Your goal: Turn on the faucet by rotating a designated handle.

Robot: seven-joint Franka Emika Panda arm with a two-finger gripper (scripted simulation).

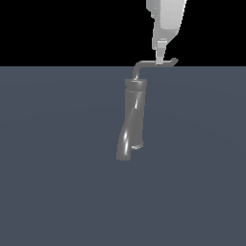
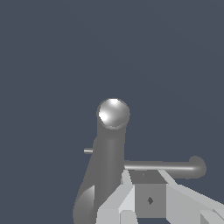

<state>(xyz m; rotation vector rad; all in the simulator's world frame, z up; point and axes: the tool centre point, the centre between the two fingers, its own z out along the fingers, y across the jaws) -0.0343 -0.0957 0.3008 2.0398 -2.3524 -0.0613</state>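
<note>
**Gripper on handle rod**

Gripper (image 1: 160, 59) comes down from above onto the handle (image 1: 153, 64), at the horizontal run near its upturned tip. Whether the jaws pinch the rod or only touch it: can't tell. Handle rises from the top of the faucet (image 1: 132, 120), which stands upright on the grey floor (image 1: 48, 168), spout slanting down its front.

side-on exterior; wrist close overhead
</note>
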